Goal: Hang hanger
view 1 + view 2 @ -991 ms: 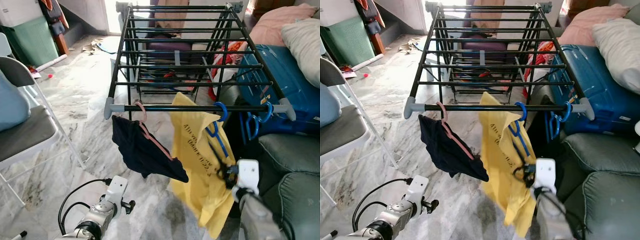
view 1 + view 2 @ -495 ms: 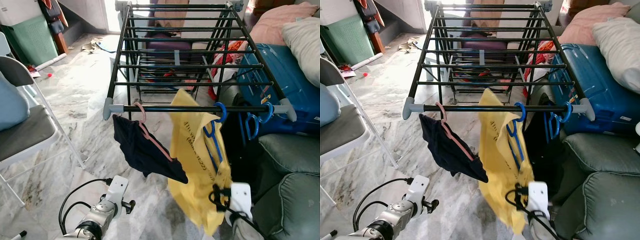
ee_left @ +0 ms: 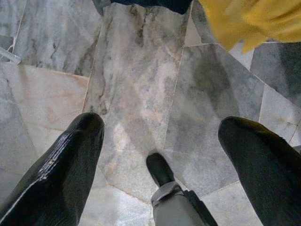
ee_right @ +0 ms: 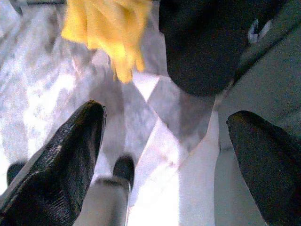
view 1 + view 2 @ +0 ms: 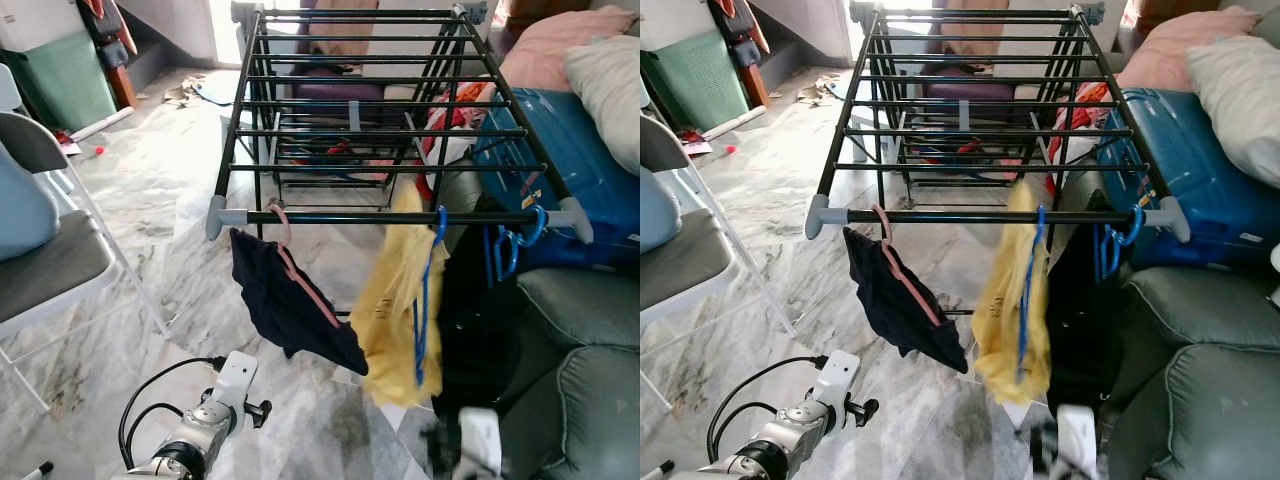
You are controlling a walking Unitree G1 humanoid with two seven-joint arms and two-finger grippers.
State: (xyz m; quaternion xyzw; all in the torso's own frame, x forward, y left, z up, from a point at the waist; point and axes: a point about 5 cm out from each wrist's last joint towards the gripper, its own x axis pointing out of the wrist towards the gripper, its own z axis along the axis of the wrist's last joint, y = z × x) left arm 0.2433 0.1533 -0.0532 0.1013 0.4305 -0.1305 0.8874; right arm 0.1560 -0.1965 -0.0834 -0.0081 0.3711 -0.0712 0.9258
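The drying rack [image 5: 355,215] looks like black painted metal with grey plastic corner pieces. At its 5 o'clock side hangs a smooth blue plastic hanger [image 5: 428,290] carrying soft yellow cloth [image 5: 395,310]; at 7 o'clock a pink hanger [image 5: 300,275] holds matt dark cloth [image 5: 290,310]. The floor [image 5: 170,200] is glossy veined marble. The left gripper [image 3: 160,155] has shiny black fingers [image 3: 66,165].

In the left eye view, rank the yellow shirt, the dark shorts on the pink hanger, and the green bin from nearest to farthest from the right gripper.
From the right gripper, low at right:
1. Yellow shirt, just above it on the blue hanger.
2. Dark shorts, further left on the pink hanger.
3. Green bin, far top left.
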